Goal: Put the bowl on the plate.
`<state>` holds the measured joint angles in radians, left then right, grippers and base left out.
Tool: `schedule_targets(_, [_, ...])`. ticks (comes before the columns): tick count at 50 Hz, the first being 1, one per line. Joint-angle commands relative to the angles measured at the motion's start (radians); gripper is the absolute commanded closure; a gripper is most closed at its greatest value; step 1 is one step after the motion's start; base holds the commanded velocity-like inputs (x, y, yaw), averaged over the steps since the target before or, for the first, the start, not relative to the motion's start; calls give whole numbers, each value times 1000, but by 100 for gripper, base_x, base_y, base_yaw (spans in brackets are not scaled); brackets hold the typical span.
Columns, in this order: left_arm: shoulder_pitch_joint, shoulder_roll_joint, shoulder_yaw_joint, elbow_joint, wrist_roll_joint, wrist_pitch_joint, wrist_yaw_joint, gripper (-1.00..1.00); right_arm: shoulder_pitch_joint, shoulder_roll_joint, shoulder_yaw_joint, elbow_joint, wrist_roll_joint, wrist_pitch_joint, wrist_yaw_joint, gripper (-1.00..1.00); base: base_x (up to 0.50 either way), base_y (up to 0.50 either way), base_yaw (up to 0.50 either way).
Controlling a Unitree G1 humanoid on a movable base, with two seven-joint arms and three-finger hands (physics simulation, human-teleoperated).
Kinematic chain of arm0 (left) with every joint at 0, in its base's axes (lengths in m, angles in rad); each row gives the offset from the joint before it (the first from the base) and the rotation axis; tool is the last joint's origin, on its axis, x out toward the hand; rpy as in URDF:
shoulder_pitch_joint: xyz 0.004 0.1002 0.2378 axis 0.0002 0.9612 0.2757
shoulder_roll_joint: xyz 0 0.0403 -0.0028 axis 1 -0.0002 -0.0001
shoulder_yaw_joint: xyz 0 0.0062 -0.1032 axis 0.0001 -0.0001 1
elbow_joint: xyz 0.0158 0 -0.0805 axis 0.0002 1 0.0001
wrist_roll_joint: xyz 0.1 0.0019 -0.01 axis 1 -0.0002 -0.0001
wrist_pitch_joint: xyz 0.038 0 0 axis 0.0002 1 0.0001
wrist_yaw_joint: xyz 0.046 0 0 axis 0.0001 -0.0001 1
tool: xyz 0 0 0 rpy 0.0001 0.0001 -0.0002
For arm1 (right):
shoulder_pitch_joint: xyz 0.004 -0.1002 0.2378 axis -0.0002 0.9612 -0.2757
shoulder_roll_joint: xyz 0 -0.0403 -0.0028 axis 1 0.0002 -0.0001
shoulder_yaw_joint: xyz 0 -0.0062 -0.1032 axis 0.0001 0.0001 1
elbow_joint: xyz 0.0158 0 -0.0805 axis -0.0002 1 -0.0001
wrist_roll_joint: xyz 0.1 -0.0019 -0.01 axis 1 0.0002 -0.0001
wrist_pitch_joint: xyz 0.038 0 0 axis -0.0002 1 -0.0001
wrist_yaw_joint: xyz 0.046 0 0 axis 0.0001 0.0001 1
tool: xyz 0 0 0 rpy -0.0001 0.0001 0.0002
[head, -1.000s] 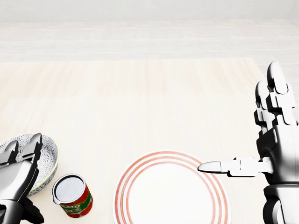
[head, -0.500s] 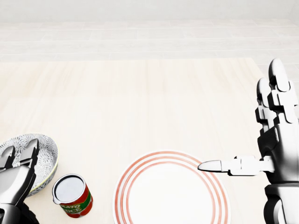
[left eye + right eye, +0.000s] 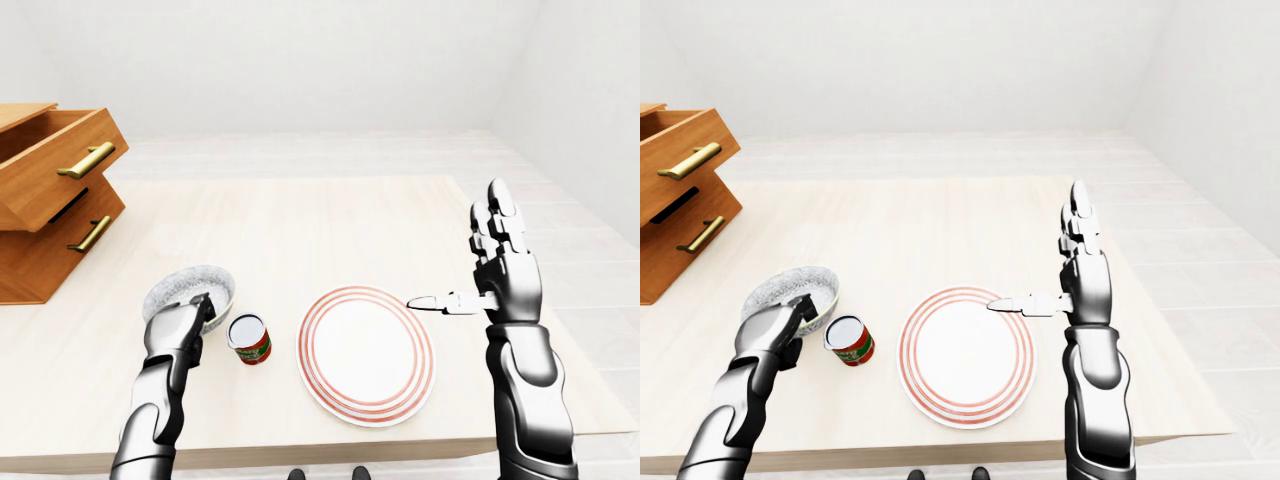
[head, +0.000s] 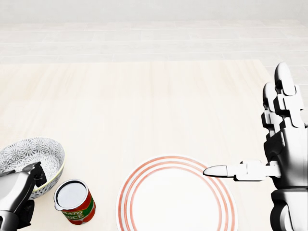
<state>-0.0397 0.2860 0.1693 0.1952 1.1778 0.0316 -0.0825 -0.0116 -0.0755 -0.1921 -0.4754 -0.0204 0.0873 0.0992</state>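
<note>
The grey patterned bowl sits at the lower left of the head view, on the light wooden table. My left hand is at its near rim, fingers curled down over the edge and pinching it. To the bowl's right lies the white plate with red rings, with nothing on it. My right hand stands upright and open at the plate's right side, fingers pointing up. Its thumb sticks out leftward over the plate's rim.
A tomato sauce can stands between bowl and plate, close to both. A wooden drawer unit with its top drawer pulled out sits at the table's left. The table's near edge runs just below the plate.
My left hand has drawn back toward the bottom of the view. Its fingers, stretched over the bowl before, are now curled on the near rim. The right hand has barely moved.
</note>
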Motion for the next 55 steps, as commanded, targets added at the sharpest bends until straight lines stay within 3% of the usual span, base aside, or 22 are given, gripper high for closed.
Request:
schedule_targets(1, [21, -3, 1, -20, -21, -6, -29, 100, -6, 0, 4, 17, -4, 0, -2, -100, 0, 0, 0])
schedule_targets(13, [29, 4, 28, -119, -18, 3, -84, 100, -11, -3, 4, 21, -2, 0, -5, -100, 0, 0, 0])
schedule_targets(18, [23, 9, 67, -296, -22, 35, -218, 100, -8, -4, 1, -7, -1, 0, -4, -100, 0, 0, 0])
schedule_targets(21, [13, 13, 84, -346, -13, 37, -262, 100, -10, -5, -3, -8, 1, 0, -4, -100, 0, 0, 0])
schedule_targets(27, [-25, 16, 109, -382, 5, 46, -279, 100, -6, -6, -9, -23, 5, 0, -1, -100, 0, 0, 0])
schedule_targets(30, [-16, 15, 109, -384, -3, 29, -300, 100, -4, -9, -18, -24, 10, 0, 4, -100, 0, 0, 0])
schedule_targets(33, [-47, 15, 111, -366, 9, 36, -278, 100, -11, -12, -30, -6, 19, 0, 8, -100, 0, 0, 0])
schedule_targets(41, [-81, 13, 133, -484, -38, 56, -361, 100, -11, -14, -25, -48, 13, 0, 4, -100, 0, 0, 0])
schedule_targets(48, [-152, 27, 152, -606, -104, 56, -437, 100, 10, -2, -5, -79, -5, 0, 1, -100, 0, 0, 0])
schedule_targets(55, [-226, 18, 115, -699, -127, 56, -494, 100, 14, 5, -4, -89, -10, 0, 0, -100, 0, 0, 0])
